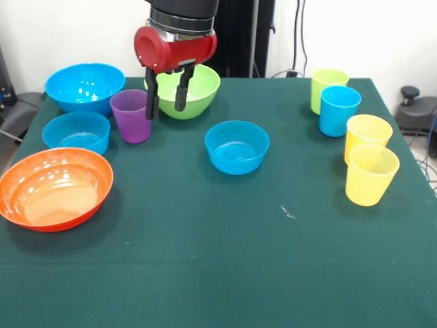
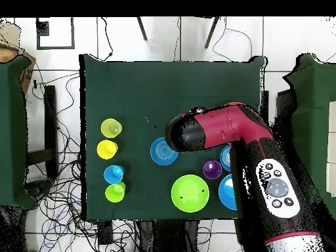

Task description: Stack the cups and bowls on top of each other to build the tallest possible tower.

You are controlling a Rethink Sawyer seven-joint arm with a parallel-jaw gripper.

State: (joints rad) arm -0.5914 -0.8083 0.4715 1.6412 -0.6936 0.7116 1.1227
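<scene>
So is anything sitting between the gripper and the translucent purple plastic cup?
Nothing visible. The open gripper hangs high and to the side of the translucent purple plastic cup; the lime green bowl sits behind.

Just a dark green table (image 1: 225,273), tangled cables (image 2: 62,197) on the white floor, and a black stool (image 1: 416,109) off to the side.

The room is evenly bright, lit from above. Soft shadows pool close under the orange bowl (image 1: 54,188) and the yellow cups (image 1: 369,167). White glare spots sit on the large blue bowl (image 1: 85,86). The green tablecloth (image 1: 225,260) looks matte and in focus.
</scene>
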